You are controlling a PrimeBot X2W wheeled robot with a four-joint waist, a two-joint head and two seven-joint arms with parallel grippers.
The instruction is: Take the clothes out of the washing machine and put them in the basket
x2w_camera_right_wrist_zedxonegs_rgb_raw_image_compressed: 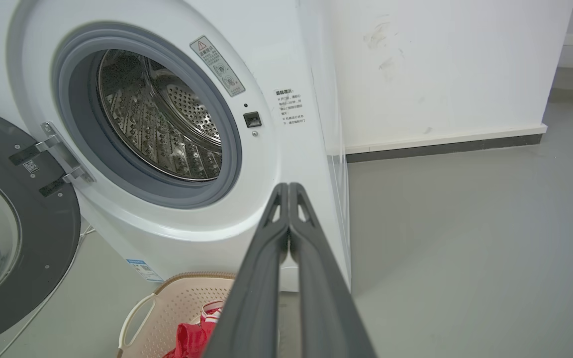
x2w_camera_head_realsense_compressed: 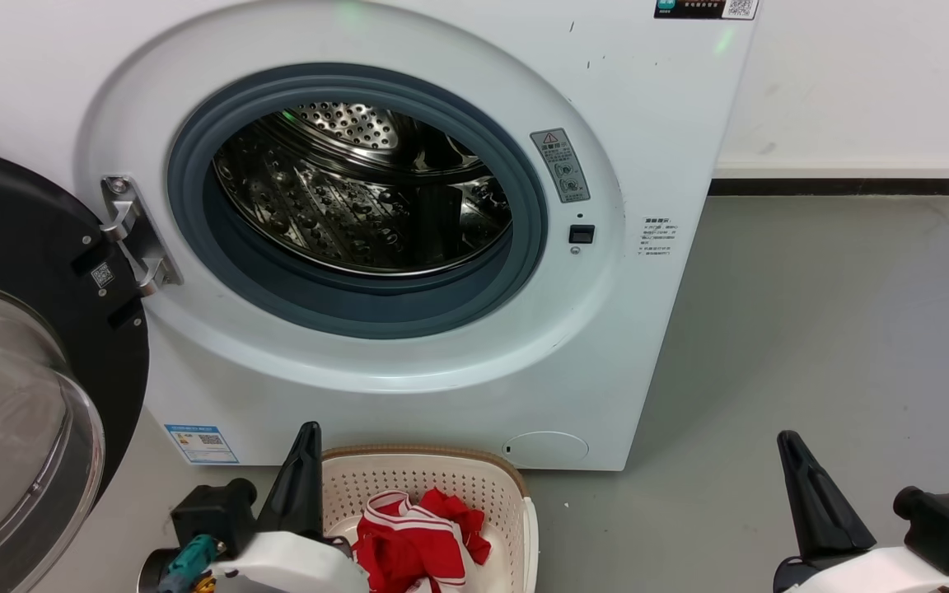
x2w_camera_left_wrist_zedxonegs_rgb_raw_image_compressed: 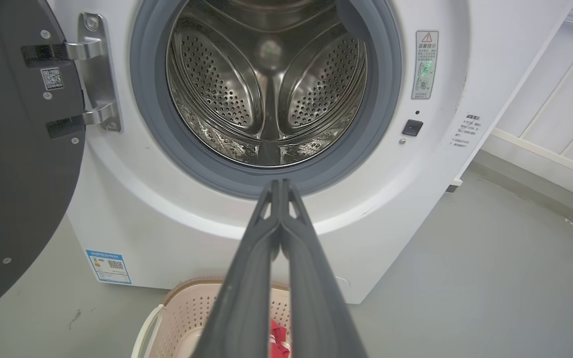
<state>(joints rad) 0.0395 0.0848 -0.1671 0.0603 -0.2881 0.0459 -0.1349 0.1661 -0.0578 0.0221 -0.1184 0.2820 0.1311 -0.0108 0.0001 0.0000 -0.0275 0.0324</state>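
The white washing machine (x2w_camera_head_realsense_compressed: pixel 409 362) stands with its black-framed glass door (x2w_camera_head_realsense_compressed: pixel 21 379) swung open to the left; its steel drum (x2w_camera_head_realsense_compressed: pixel 359 198) holds nothing red. The red clothes (x2w_camera_head_realsense_compressed: pixel 413 535) with white stripes lie in the cream basket (x2w_camera_head_realsense_compressed: pixel 441 473) on the floor in front of the machine. My left gripper (x2w_camera_head_realsense_compressed: pixel 303 436) is shut and empty, at the basket's left rim. My right gripper (x2w_camera_head_realsense_compressed: pixel 787 441) is shut and empty, over bare floor to the right. The clothes (x2w_camera_right_wrist_zedxonegs_rgb_raw_image_compressed: pixel 194 335) and basket (x2w_camera_right_wrist_zedxonegs_rgb_raw_image_compressed: pixel 177 303) also show in the right wrist view, and the basket (x2w_camera_left_wrist_zedxonegs_rgb_raw_image_compressed: pixel 187 308) in the left wrist view.
Grey floor (x2w_camera_head_realsense_compressed: pixel 812 329) spreads to the right of the machine up to a white wall (x2w_camera_head_realsense_compressed: pixel 853 82) with a dark skirting strip. The open door takes up the space at the left. A white railing (x2w_camera_left_wrist_zedxonegs_rgb_raw_image_compressed: pixel 555 114) shows at the right of the left wrist view.
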